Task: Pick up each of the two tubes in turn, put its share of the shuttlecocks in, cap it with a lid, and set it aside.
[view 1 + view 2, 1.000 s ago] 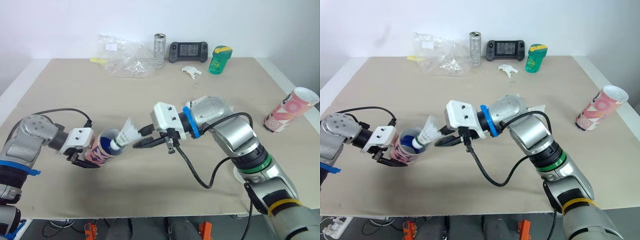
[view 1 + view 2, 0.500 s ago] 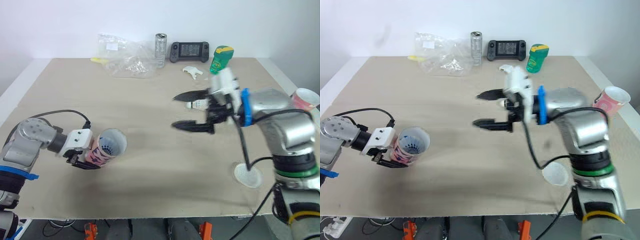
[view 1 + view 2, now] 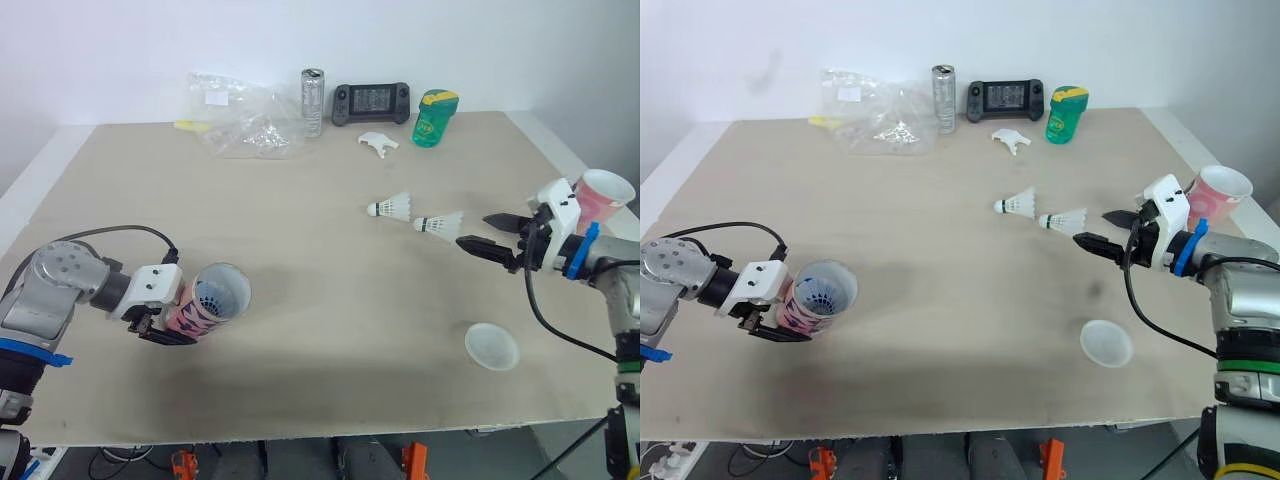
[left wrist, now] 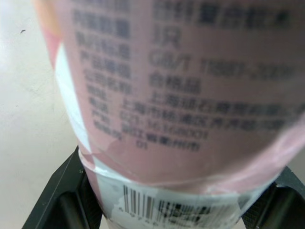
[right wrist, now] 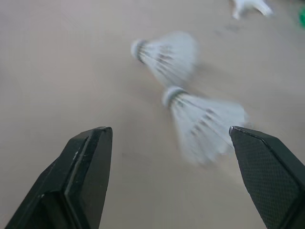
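Shuttlecocks (image 3: 400, 207) lie behind the lid (image 3: 491, 346), right of the tube (image 3: 205, 300).

This looks like a robot lab or test room: a plain tan table (image 3: 300, 250) stands against a bare white wall (image 3: 120, 40), with loose cables (image 3: 110, 460) and orange clamps (image 3: 180, 462) below its near edge. Along the far edge sit odd props: a plastic bag (image 3: 245, 125), a drink can (image 3: 313, 101), a game console (image 3: 375, 100) and a green bottle (image 3: 431, 118).

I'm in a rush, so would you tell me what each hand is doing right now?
Left hand: shut on the pink tube.
Right hand: open and empty, pointing toward the nearer shuttlecock.
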### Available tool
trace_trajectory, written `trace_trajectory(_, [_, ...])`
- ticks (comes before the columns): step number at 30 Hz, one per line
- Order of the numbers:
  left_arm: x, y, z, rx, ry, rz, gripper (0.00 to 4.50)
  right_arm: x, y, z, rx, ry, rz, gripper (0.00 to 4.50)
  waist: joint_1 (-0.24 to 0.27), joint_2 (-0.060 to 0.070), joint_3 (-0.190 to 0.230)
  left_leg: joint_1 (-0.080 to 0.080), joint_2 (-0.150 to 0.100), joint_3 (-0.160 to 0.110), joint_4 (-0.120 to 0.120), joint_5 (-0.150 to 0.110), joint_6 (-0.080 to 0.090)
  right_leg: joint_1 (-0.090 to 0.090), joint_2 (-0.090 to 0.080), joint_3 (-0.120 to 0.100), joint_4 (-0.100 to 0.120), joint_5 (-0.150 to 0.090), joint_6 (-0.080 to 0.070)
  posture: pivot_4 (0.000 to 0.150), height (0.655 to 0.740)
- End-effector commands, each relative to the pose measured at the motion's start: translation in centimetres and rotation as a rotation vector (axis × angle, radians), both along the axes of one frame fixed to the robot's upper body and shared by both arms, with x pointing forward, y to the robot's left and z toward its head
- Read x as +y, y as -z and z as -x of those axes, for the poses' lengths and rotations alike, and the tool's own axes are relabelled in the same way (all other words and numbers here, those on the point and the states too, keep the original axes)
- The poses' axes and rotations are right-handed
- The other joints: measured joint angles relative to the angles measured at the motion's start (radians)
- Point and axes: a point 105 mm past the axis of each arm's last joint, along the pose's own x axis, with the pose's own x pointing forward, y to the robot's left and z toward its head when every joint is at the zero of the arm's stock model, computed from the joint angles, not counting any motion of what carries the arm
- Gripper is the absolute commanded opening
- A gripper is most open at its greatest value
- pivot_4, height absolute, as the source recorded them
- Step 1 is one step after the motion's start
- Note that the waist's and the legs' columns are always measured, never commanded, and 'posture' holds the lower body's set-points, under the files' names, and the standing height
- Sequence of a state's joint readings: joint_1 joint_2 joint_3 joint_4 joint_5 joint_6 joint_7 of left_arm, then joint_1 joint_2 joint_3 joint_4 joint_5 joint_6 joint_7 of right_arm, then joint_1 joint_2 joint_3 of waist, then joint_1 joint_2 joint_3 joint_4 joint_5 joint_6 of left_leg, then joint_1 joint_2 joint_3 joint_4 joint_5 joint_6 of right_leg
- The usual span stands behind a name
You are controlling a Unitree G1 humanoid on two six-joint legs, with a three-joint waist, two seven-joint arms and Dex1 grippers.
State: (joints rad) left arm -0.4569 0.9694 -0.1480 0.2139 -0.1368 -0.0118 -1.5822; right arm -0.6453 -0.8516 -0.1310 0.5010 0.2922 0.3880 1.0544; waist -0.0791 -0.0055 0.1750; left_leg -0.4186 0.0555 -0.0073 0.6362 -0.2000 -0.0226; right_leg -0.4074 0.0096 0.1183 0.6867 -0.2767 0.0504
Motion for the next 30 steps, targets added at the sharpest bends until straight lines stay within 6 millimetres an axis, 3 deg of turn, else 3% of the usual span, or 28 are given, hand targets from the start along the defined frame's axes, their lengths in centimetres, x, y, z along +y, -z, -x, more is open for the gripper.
trace_trajectory(1, [0.3, 1.6, 0.9, 0.086, 0.014, -0.049, 3.02, -0.5, 0.1, -1.1, -0.013, 0.028, 0.02, 4.21, 0.0, 0.0, 0.0, 0.0, 0.0, 0.0, 0.0, 0.0, 0.0, 0.0, 0.0, 0.0, 0.0, 0.0, 0.0, 0.15, 0.7236])
trace_trajectory(8, [0.2, 1.5, 1.2, 0.085, 0.011, -0.046, 3.02, 1.0, 1.1, -2.4, 0.022, -0.022, -0.025, 4.21, 0.0, 0.0, 0.0, 0.0, 0.0, 0.001, -0.001, 0.0, 0.0, 0.0, 0.0, 0.001, 0.0, 0.002, -0.004, 0.15, 0.7236])
trace_trajectory(9, [0.2, 1.5, 1.3, 0.087, 0.01, -0.046, 3.02, 1.1, 1.2, -2.7, 0.024, -0.012, -0.03, 3.98, 0.0, 0.0, 0.0, 0.0, 0.0, 0.001, -0.001, 0.0, 0.001, 0.0, 0.0, 0.001, 0.0, 0.002, -0.004, 0.15, 0.7236])
trace_trajectory(11, [0.2, 1.5, 1.4, 0.089, 0.01, -0.046, 3.02, 1.3, 1.2, -3.2, 0.012, 0.003, -0.045, 3.41, 0.0, 0.0, 0.0, 0.0, 0.0, 0.001, -0.001, 0.0, 0.001, 0.0, 0.0, 0.002, 0.0, 0.002, -0.004, 0.15, 0.7236])
trace_trajectory(13, [0.2, 1.5, 1.5, 0.09, 0.008, -0.045, 3.02, 1.3, 1.0, -3.5, 0.002, 0.016, -0.055, 2.56, 0.0, 0.0, 0.0, 0.0, -0.001, 0.001, -0.001, 0.0, 0.0, 0.0, 0.0, 0.002, 0.0, 0.002, -0.004, 0.15, 0.7236])
trace_trajectory(18, [0.1, 1.5, 1.6, 0.09, 0.004, -0.043, 3.02, 1.1, 1.0, -3.5, -0.006, 0.017, -0.077, 0.11, 0.0, 0.0, 0.0, -0.001, -0.001, 0.001, -0.001, -0.001, 0.002, 0.0, 0.0, 0.002, 0.0, 0.001, -0.005, 0.15, 0.7236])
trace_trajectory(23, [0.1, 1.5, 1.6, 0.091, 0.004, -0.043, 3.02, 0.2, 0.8, -3.0, -0.021, 0.033, -0.075, 0.04, 0.0, 0.0, 0.0, -0.001, -0.001, 0.001, -0.001, -0.003, 0.004, 0.0, 0.0, 0.002, 0.0, 0.001, -0.006, 0.15, 0.7236])
trace_trajectory(27, [0.0, 1.5, 1.5, 0.089, 0.005, -0.041, 3.02, 0.1, -2.1, -2.4, -0.112, 0.003, -0.061, 0.04, 0.001, 0.001, 0.001, -0.001, -0.001, 0.001, -0.001, -0.003, 0.004, 0.0, -0.001, 0.002, 0.0, 0.0, -0.006, 0.15, 0.7236])
trace_trajectory(30, [-0.1, 1.6, 1.4, 0.088, 0.007, -0.04, 3.02, 2.4, -5.7, -1.6, -0.221, -0.112, -0.037, 0.04, -0.001, 0.002, 0.001, 0.0, -0.001, 0.001, -0.001, -0.003, 0.005, 0.0, -0.001, 0.002, 0.0, 0.0, -0.006, 0.15, 0.7236])
